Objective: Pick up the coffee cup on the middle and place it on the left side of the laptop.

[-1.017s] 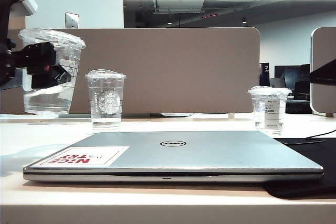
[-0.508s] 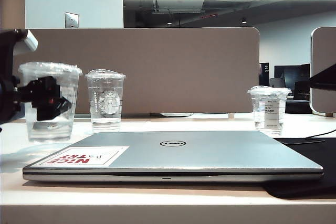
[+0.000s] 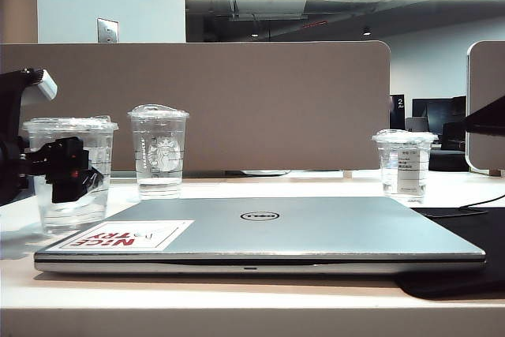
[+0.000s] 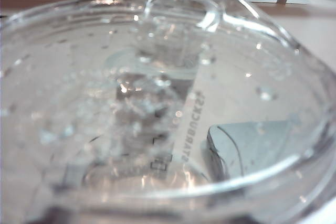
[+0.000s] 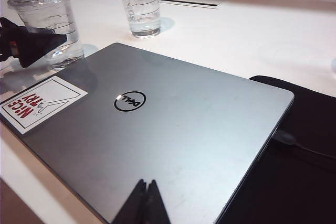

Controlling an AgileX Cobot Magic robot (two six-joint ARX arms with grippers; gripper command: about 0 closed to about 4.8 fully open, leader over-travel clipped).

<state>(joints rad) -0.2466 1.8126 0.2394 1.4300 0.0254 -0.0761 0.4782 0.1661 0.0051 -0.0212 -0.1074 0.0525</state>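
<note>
Clear coffee cup in left hand

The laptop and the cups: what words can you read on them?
"NICE TRY": red-and-white sticker on the laptop lid.
"DELL": round logo mid-lid.
"STARBUCKS", mirrored through the plastic: coffee cup in the left gripper.
Domed-lid cup: round logo, letters too small.
Right cup: label too small.
</note>
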